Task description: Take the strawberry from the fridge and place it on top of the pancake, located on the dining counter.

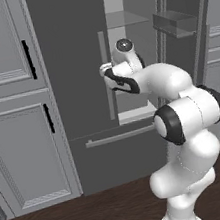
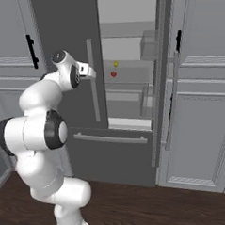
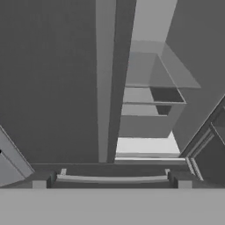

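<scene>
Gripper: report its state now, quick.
Gripper: open, holding nothing, in front of the fridge.

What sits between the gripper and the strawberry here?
In the right base view, the closed left door's silver handle stands between the gripper and the strawberry.

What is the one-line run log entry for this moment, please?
fridge: right door open | strawberry: on shelf, beside yellow item | gripper: open, empty, outside fridge

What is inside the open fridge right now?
On a pale shelf inside the fridge sit the strawberry and a small yellow item. The shut left door hides that side's interior.
</scene>
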You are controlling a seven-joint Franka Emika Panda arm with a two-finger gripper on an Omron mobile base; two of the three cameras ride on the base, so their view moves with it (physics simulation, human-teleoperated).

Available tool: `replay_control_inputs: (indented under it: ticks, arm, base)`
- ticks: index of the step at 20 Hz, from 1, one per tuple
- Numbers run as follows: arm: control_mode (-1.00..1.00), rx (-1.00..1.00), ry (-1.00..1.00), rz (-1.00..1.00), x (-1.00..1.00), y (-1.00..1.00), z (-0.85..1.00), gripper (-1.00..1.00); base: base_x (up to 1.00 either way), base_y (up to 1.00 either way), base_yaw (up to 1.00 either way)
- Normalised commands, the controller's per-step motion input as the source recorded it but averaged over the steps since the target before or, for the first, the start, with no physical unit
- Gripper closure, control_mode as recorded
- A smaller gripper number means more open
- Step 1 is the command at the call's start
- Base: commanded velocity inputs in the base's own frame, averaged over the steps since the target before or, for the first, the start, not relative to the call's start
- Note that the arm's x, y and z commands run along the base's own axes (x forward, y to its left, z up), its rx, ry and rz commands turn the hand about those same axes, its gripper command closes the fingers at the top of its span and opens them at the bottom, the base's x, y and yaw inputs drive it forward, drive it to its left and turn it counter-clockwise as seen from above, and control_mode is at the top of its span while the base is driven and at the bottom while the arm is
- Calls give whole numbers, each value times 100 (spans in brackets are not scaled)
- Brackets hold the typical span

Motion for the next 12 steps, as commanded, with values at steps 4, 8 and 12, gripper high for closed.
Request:
replay_control_inputs:
  ticks: [4, 8, 12]
  arm:
    - [-100, 14, 0, 6, 72, 0, 0, -100]
    - [-100, 4, -5, 1, 49, 0, -3, -100]
    - [-100, 0, -11, 0, 49, 6, -3, -100]
  base:
    - [0, 0, 0]
    - [0, 0, 0]
    - [0, 0, 0]
